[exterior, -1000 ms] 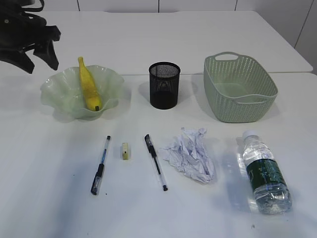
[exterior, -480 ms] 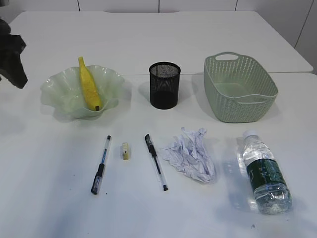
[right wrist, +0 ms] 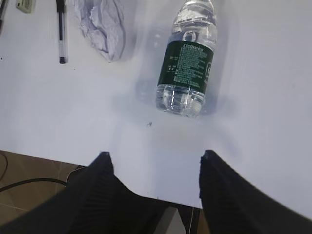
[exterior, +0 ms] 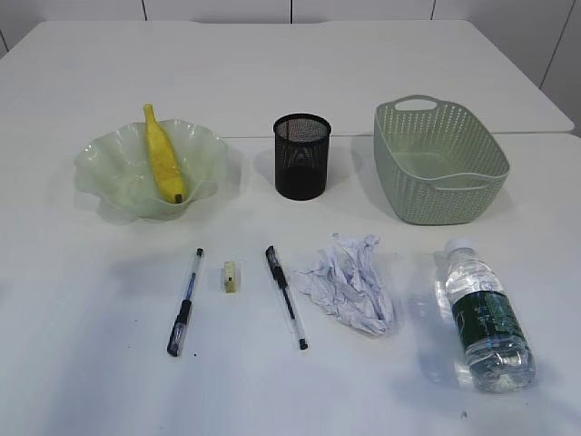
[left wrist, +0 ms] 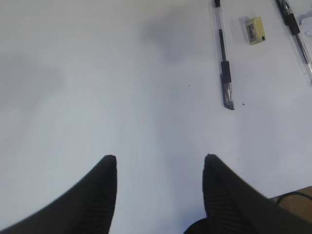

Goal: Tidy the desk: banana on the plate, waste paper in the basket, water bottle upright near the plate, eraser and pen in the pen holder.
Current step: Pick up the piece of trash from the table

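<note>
Both arms out of exterior view; wrist cams show left gripper (left wrist: 160,163) & right gripper (right wrist: 153,158) jaws apart, empty, 2nd pen (left wrist: 296,34) cut off.

Robot test room or laboratory, staged as a desk. Plain white bench (exterior: 109,381) with a second white table (exterior: 272,64) butted at 12 o'clock; white panelled wall (exterior: 363,9) behind. Brown floor (right wrist: 29,190) and a loose black cable (right wrist: 29,183) show past the bench edge at 6 o'clock.
</note>
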`<action>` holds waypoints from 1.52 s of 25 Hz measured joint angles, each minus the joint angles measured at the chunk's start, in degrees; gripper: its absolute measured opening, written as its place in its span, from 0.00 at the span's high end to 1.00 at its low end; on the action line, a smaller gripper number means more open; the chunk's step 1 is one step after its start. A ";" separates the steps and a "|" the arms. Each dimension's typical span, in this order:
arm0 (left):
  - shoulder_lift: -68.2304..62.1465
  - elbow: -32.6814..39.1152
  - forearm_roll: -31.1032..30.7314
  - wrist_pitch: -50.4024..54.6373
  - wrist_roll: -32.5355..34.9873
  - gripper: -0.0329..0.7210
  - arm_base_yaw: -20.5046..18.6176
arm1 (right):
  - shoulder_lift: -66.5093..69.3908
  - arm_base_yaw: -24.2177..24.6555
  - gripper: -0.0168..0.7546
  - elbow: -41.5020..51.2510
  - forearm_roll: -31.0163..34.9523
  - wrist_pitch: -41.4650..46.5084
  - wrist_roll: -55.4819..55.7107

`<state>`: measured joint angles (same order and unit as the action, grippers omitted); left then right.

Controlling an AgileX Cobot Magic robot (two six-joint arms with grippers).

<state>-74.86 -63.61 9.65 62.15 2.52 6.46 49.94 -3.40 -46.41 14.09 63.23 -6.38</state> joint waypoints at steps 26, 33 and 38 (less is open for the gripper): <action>7.21 6.17 1.05 -0.32 0.00 0.46 0.00 | 21.96 -11.88 0.43 -15.92 -1.54 -3.00 -4.58; 7.21 6.17 1.05 -0.19 0.00 0.47 0.00 | 35.59 -17.21 0.43 -21.11 -2.49 -7.41 -5.37; 7.21 6.17 1.05 -0.19 0.00 0.47 0.00 | 45.60 -17.88 0.43 -26.89 -2.49 -9.19 -5.56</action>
<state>-67.65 -57.44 10.70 61.96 2.52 6.46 95.54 -21.29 -73.30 11.60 54.04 -11.94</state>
